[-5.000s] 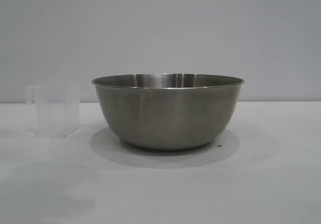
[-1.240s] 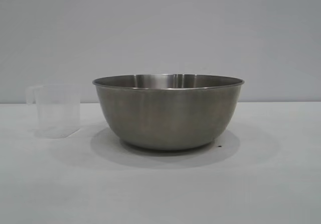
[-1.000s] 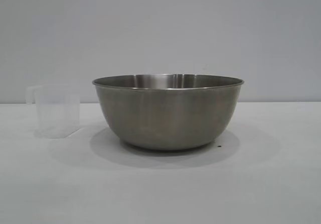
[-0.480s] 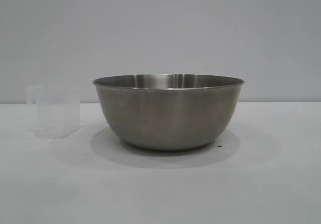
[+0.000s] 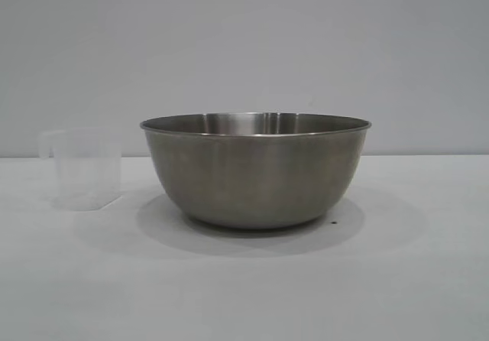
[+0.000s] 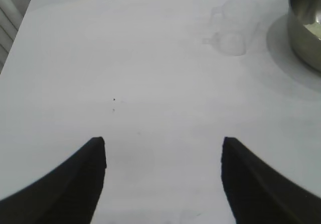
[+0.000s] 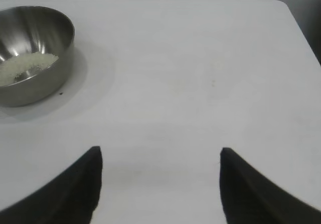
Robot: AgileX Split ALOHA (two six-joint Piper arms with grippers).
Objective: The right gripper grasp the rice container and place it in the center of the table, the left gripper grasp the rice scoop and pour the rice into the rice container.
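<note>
Two grippers hang apart over bare table (image 7: pixel 200 83), both with jaws spread and empty: the left gripper (image 6: pixel 164 176) and the right gripper (image 7: pixel 160 181), each well short of the objects. Farther off, the rice scoop (image 5: pixel 82 168) stands upright just beside the rice container (image 5: pixel 256 170), which sits about mid-table. Rice (image 7: pixel 25 66) already lies in the bowl's bottom, and the scoop looks empty. The pour appears done, so I judge nothing is left but to keep both arms clear.
</note>
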